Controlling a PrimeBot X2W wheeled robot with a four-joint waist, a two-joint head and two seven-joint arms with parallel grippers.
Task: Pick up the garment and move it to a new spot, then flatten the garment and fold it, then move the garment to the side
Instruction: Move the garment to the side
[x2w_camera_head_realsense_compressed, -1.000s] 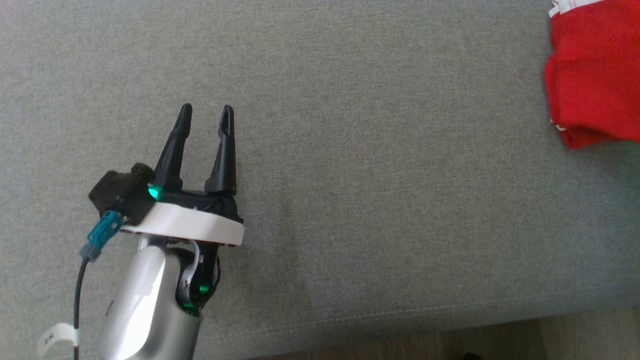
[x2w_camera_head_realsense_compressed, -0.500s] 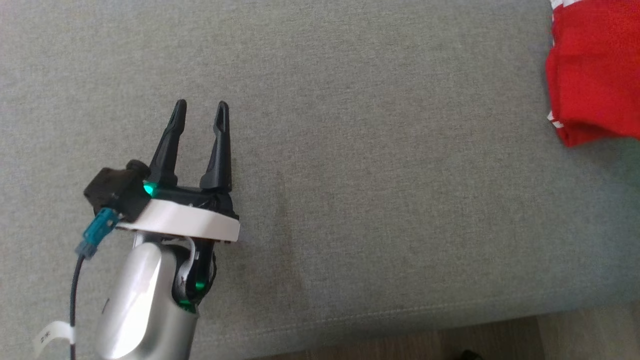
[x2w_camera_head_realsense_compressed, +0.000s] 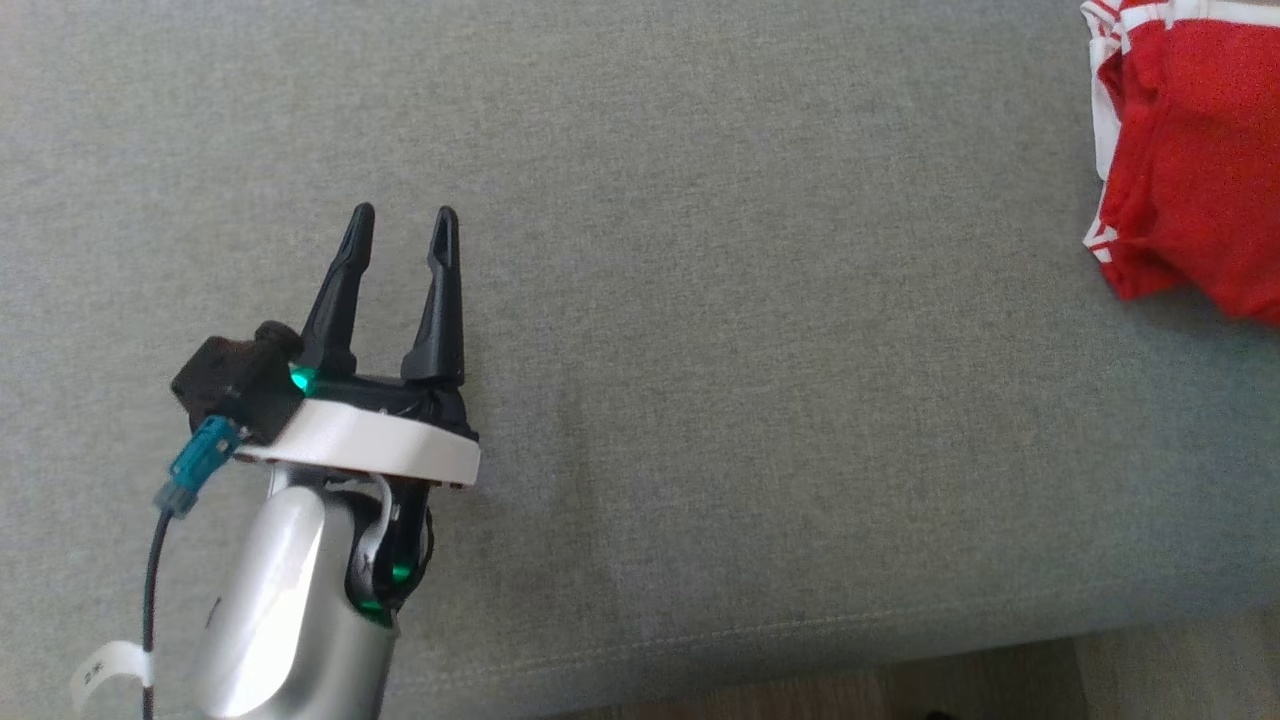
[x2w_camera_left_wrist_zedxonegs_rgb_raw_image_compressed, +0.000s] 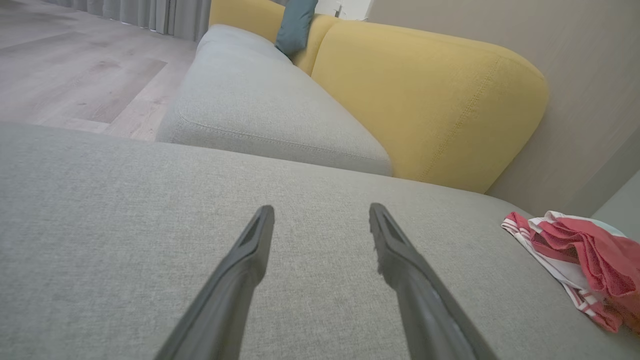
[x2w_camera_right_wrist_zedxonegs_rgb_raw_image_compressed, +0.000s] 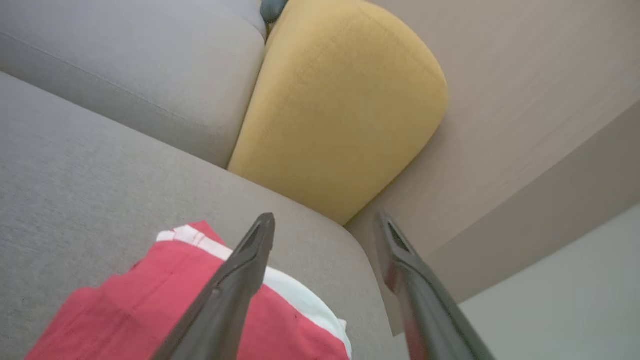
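Red garment now shows more white trim, bunched below the empty, spread right gripper; left gripper spread too; flattening looks pending

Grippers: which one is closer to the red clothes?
The right gripper: the red garment lies right by its fingers in its wrist view. The left gripper has bare grey cushion between it and the garment.

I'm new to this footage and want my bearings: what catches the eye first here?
The red garment with white trim lies bunched at the upper right of the head view, on the grey sofa seat. Next comes the left tool, open and empty over bare seat at lower left, well apart from it. The yellow backrest stands out behind.
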